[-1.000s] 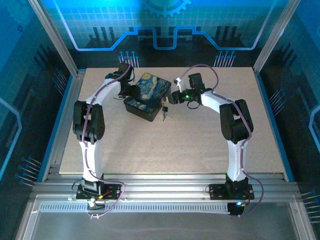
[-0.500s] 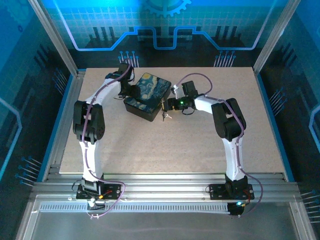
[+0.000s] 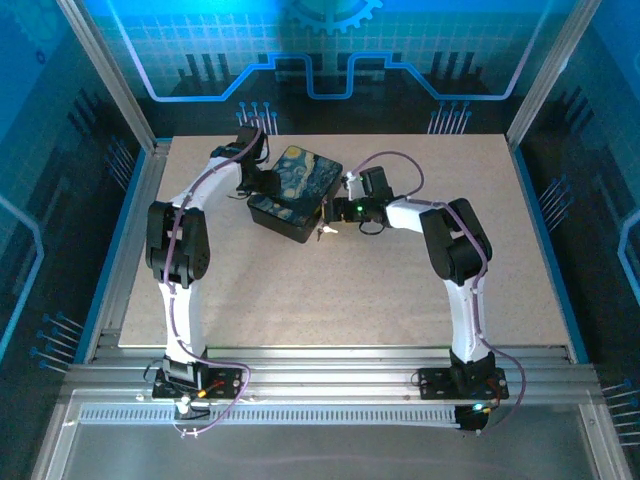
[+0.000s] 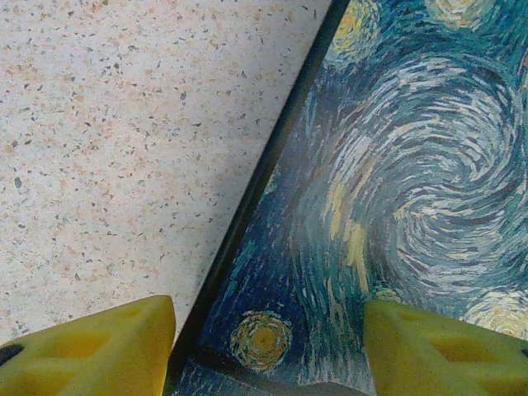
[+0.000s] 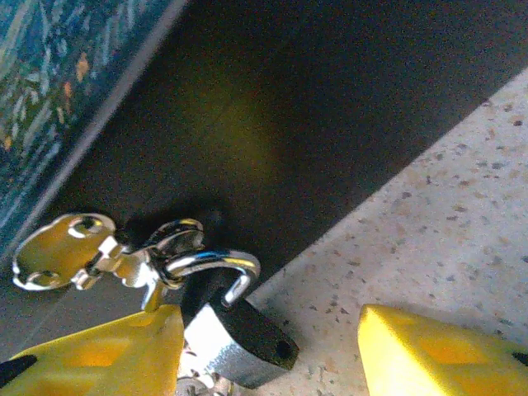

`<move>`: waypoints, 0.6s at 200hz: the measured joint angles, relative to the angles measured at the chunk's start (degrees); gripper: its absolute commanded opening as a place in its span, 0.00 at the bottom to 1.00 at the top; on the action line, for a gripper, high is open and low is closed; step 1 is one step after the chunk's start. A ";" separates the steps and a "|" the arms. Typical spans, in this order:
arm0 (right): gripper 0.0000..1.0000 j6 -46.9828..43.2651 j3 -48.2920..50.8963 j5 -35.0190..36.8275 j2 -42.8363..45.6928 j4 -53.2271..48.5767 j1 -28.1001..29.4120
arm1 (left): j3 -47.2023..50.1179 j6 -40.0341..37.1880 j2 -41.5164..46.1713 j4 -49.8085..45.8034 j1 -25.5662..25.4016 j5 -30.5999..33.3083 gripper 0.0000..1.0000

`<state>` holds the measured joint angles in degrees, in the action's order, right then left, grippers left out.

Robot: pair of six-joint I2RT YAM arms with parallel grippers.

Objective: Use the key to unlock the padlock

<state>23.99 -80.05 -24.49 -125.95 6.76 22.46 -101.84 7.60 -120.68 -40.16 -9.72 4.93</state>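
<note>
The padlock (image 5: 239, 338) is a tiny thing: a squat dark body with a bright silvery face and a thin polished shackle (image 5: 210, 262) curving up from it. It hangs tilted from the metal latch on the box's dark side wall (image 5: 289, 107). A small ring (image 5: 177, 235) hangs on the shackle, and from it the latch (image 5: 58, 252) stretches out to the left, its flat shiny plate pierced with holes and catching a yellowish glint, against the box wall

From above, the padlock (image 3: 322, 232) is just a speck at the box's near right corner. The right gripper (image 5: 272, 318) is down over it with its yellow fingers (image 5: 99, 355) spread wide; the lock body touches the left-hand finger in the wrist view but nothing is pinched, so that pincer is released

The box (image 3: 293, 195) has a swirling blue and yellow painted lid. The left gripper (image 4: 268, 309) sits at its far left edge, fingers likewise parted, one over the table and one over the lid; whether they touch the box I cannot tell
</note>
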 measured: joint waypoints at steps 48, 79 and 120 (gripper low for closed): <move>0.60 0.20 2.23 -2.56 0.00 5.33 0.42 | 0.00 0.09 0.00 0.02 0.11 -0.02 0.61; 0.55 -3.52 2.27 -6.49 -0.07 3.78 0.79 | 0.00 1.07 0.00 0.11 0.17 -0.04 0.61; 0.47 -10.32 0.57 -9.03 -0.81 -0.42 1.49 | 0.00 1.46 0.00 0.24 0.50 0.04 0.61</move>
<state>13.67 -79.48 -33.52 -126.76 6.35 23.94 -101.84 9.06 -120.68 -39.92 -9.21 4.97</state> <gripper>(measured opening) 0.503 0.610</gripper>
